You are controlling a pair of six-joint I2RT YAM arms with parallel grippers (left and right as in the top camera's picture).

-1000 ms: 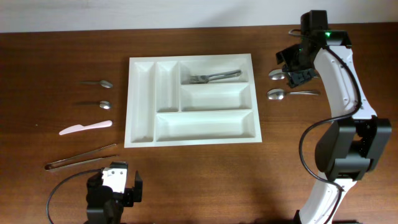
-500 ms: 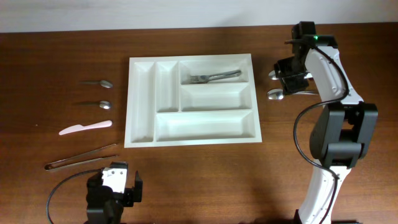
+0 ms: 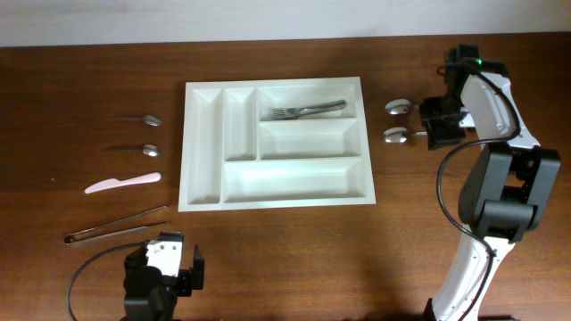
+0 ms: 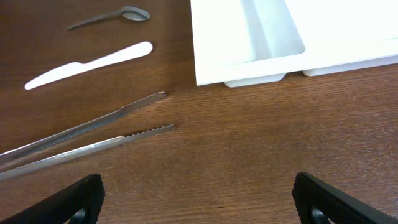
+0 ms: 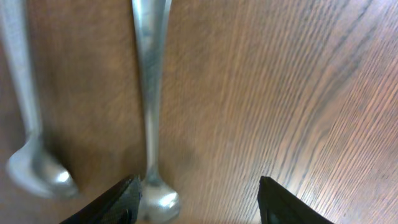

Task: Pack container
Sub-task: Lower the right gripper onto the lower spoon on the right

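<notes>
Your right gripper (image 3: 439, 125) hangs over the handle ends of the two spoons (image 3: 396, 135) lying just right of the container (image 3: 203, 143). The container sits mid-table, with one fork (image 3: 308, 111) in its top long compartment.

The jaws stand apart and hold nothing. In the wrist view one spoon (image 5: 151, 93) runs along the inner edge of a finger (image 5: 124, 199) rather than down the middle of the gap. The second spoon (image 5: 22, 93) lies close beside it.

Shift sideways until that one handle is centred. The finger should then come down in the narrow strip of table (image 5: 298, 93) between the spoons without nudging the neighbour. Descend until the tips meet the wood, and only then close, because a thin, flat handle probably slips out of a high pinch. Lift it level.

Your left gripper (image 4: 199, 186) sits wide open near the tongs (image 4: 87, 140). Leave it there.
</notes>
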